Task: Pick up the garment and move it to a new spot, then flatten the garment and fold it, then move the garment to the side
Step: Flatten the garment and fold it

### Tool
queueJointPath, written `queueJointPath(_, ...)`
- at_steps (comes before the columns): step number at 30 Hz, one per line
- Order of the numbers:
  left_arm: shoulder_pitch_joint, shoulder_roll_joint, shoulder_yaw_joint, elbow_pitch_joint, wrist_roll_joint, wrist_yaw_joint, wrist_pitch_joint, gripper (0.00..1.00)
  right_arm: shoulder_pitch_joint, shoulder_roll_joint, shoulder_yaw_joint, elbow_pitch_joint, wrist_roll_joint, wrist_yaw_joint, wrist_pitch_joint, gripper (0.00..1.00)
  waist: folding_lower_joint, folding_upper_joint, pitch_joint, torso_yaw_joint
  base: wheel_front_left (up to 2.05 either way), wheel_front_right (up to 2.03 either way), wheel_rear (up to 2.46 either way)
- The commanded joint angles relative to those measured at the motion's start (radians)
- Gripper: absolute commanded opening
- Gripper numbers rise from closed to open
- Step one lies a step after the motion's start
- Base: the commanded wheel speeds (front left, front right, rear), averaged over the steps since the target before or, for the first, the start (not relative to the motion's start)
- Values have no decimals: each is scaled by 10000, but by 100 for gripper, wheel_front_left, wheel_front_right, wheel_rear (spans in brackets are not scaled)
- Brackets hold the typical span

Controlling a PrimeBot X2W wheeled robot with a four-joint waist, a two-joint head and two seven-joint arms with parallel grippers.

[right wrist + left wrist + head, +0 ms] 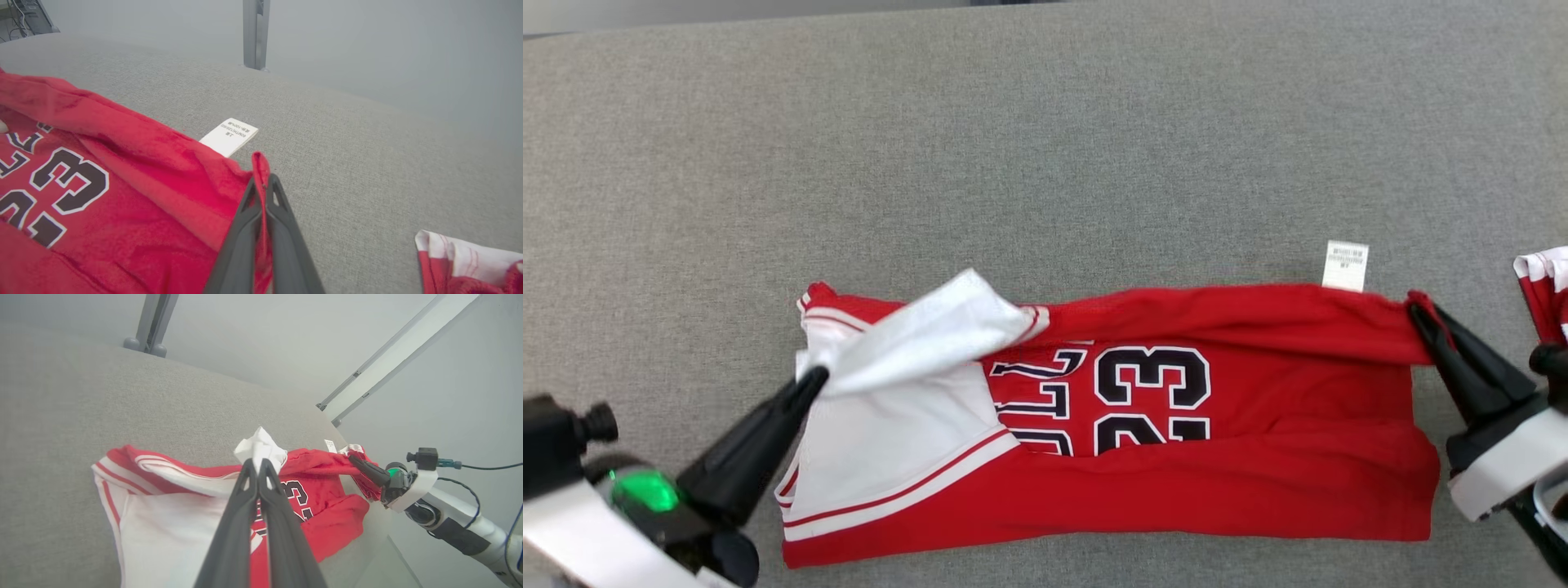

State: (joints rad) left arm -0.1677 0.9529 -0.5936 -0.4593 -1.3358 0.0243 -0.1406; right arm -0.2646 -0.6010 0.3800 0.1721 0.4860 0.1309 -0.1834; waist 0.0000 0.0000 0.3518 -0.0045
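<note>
The garment point(1217, 482), a red jersey with white trim and a dark number 23, lies across the lower middle of the head view on the grey surface point(1045, 147); it stretches from left of centre almost to the right edge. Its upper edge is folded down over the print, so the letters and the number are partly covered; the left part shows a white side with red stripes.

The left gripper point(814, 380) comes in from the lower left corner of the head view; its two dark fingers are pressed together on a white flap of the garment, which stands up from the cloth below it. In the left wrist view this white flap sticks out just above the fingertips.

The right gripper point(1419, 316) comes in from the right edge of the head view; its fingers are clamped on the upper right corner of the garment, and in the right wrist view a thin red edge runs between them.

A white label point(1345, 265) lies flat on the grey surface, touching the garment's upper edge near that corner; a second piece of cloth point(1543, 286), red and white, lies at the right edge, apart from the garment.
</note>
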Motion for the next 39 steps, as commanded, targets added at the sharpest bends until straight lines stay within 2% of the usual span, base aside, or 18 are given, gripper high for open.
queueJointPath(1,327,-1,39,-94,-187,0,-195,0,216,58,-65,-17,-65,-4,-104,0,0,0,-49,3,0,0,0)
queueJointPath(6,1195,-178,-172,7,-752,-270,-469,0,879,342,-378,90,-75,-4,-228,0,0,0,-101,104,0,0,0)
queueJointPath(11,1411,-559,-406,596,-1331,-650,-358,0,1430,680,-697,133,-64,-4,-147,0,0,0,-113,191,0,0,0)
queueJointPath(12,1354,-726,-515,907,-1476,-766,-231,0,1624,840,-795,219,90,-4,-4,6,0,0,-155,218,0,0,0)
queueJointPath(14,1238,-916,-609,1215,-1681,-874,-99,0,1819,1054,-948,257,373,-4,208,79,0,0,-211,232,0,0,0)
queueJointPath(15,1193,-974,-651,1378,-1713,-876,-28,7,1898,1116,-1032,224,446,-4,252,100,0,0,-249,237,0,0,0)
queueJointPath(16,1142,-1037,-684,1523,-1715,-902,8,35,1999,1239,-1122,177,632,-4,316,100,0,0,-278,233,0,0,0)
queueJointPath(17,1102,-1157,-694,1648,-1781,-933,-5,80,2144,1369,-1264,135,770,-4,331,100,0,0,-323,246,0,0,0)
queueJointPath(18,1083,-1221,-728,1768,-1800,-948,23,100,2289,1469,-1375,63,884,-4,356,100,0,0,-363,252,0,0,0)
queueJointPath(23,900,-1392,-671,2128,-1515,-808,-199,100,2763,1919,-1895,-607,1388,-4,111,100,0,0,-510,221,0,0,0)
queueJointPath(28,639,-1551,-294,2361,-1001,-254,-699,100,2975,2485,-2519,-1498,1243,-4,-233,100,0,0,-699,55,0,0,0)
queueJointPath(30,449,-1592,-180,2460,-513,250,-860,100,2844,2880,-3111,-1634,867,-6,-332,100,0,0,-794,-7,0,0,0)
queueJointPath(35,-191,-2409,698,2682,793,1846,-1185,100,2254,4132,-4199,-1930,-24,-3,-353,100,0,0,-1060,-87,0,0,0)
queueJointPath(39,-668,-3092,1115,2837,2306,2588,-1226,100,1762,4662,-4441,-1916,-763,-3,-103,100,0,0,-1260,-65,0,0,0)
